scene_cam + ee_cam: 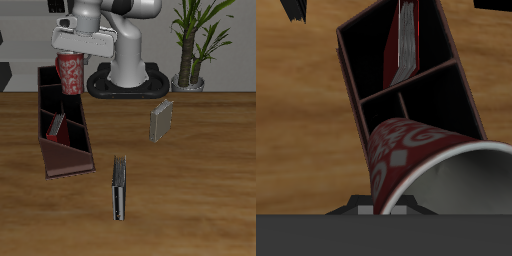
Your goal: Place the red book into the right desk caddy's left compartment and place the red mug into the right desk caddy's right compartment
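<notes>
book: red book (57, 124) stands inside the caddy (75, 150), in the front end section; looks done
mug: red mug (71, 72) held in the hand (72, 80), clear above the caddy's back end
hand: clamped on the mug
step: carrying the mug to its compartment
next: centre over the open section, lower, release

Wood-grain table (200, 180), matt dark right desk caddy (70, 140), glossy patterned red mug (71, 73)
</notes>
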Controlling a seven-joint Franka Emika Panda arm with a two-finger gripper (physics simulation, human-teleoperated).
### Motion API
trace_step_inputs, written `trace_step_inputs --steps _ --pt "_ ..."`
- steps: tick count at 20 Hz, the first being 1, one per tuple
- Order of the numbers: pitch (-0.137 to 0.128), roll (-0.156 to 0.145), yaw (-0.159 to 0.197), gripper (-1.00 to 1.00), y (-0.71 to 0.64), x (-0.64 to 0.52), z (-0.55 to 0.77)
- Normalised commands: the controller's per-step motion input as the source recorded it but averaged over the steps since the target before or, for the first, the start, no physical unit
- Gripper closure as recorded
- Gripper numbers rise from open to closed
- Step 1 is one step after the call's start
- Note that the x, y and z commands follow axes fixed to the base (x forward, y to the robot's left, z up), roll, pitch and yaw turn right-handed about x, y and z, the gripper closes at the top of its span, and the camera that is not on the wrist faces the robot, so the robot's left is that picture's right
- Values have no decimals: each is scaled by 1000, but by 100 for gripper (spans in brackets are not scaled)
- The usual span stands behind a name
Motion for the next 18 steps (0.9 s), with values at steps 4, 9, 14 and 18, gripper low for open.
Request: trace_step_inputs --steps 4,9,14,18 --pt "29 -52 -9 100 -285 -229 -25" --pt "-19 -36 -4 100 -236 -237 114" --pt "-78 55 18 100 225 -232 308" --pt "-41 22 32 100 153 -125 168"
